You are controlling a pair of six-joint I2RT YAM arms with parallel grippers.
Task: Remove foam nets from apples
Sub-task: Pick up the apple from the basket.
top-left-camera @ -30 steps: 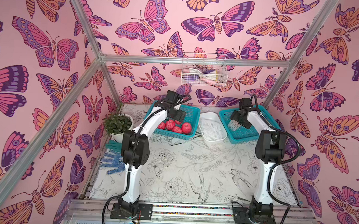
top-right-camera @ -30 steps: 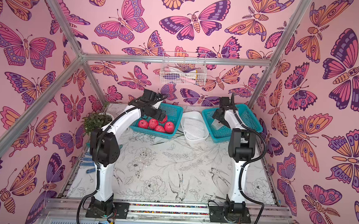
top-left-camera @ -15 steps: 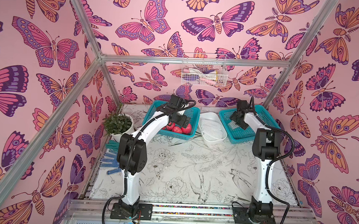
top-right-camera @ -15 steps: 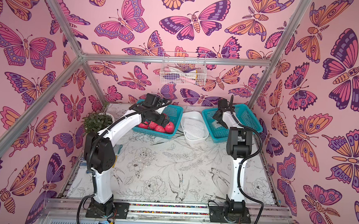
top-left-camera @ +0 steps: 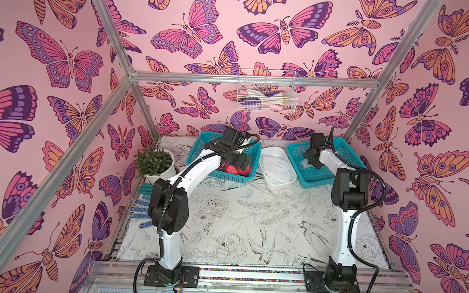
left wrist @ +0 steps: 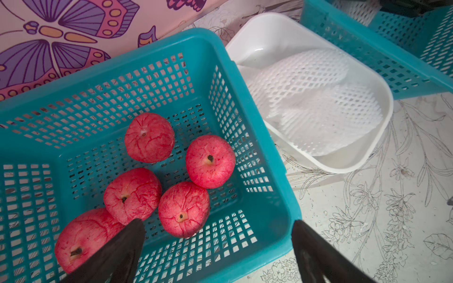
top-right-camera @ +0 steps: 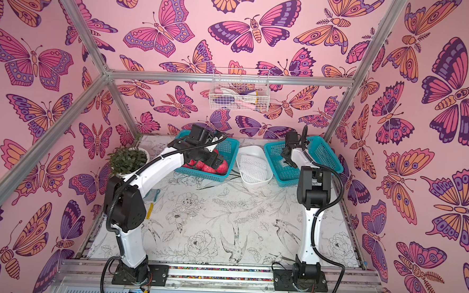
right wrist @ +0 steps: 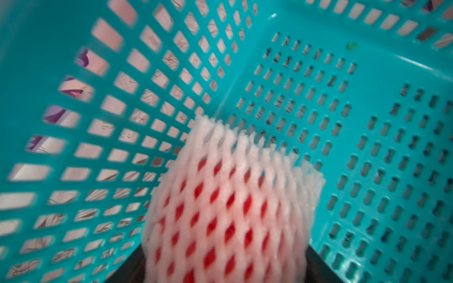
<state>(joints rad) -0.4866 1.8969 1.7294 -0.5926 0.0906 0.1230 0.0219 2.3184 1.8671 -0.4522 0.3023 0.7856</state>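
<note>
Several bare red apples (left wrist: pixel 207 161) lie in the left teal basket (left wrist: pixel 257 122), also seen in a top view (top-left-camera: pixel 233 169). My left gripper (left wrist: pixel 219 232) hovers open over that basket's near corner, holding nothing. Flattened white foam nets (left wrist: pixel 313 103) lie in the white tray (left wrist: pixel 389 105) between the baskets. Inside the right teal basket (right wrist: pixel 367 98) sits one apple still in its foam net (right wrist: pixel 228 208). My right gripper (right wrist: pixel 224 262) reaches down into this basket with a dark finger against each side of the net. In both top views the arm hides most of that apple.
A potted plant (top-left-camera: pixel 155 162) stands left of the left basket, with blue-dotted gloves (top-left-camera: pixel 141 211) on the table edge below it. A wire basket (top-left-camera: pixel 266 91) hangs on the back wall. The white tray (top-left-camera: pixel 279 184) sits close between both teal baskets.
My left arm has swung right across the left basket, still open. My right gripper has dropped lower into the right basket and its jaws have narrowed onto the netted apple.
</note>
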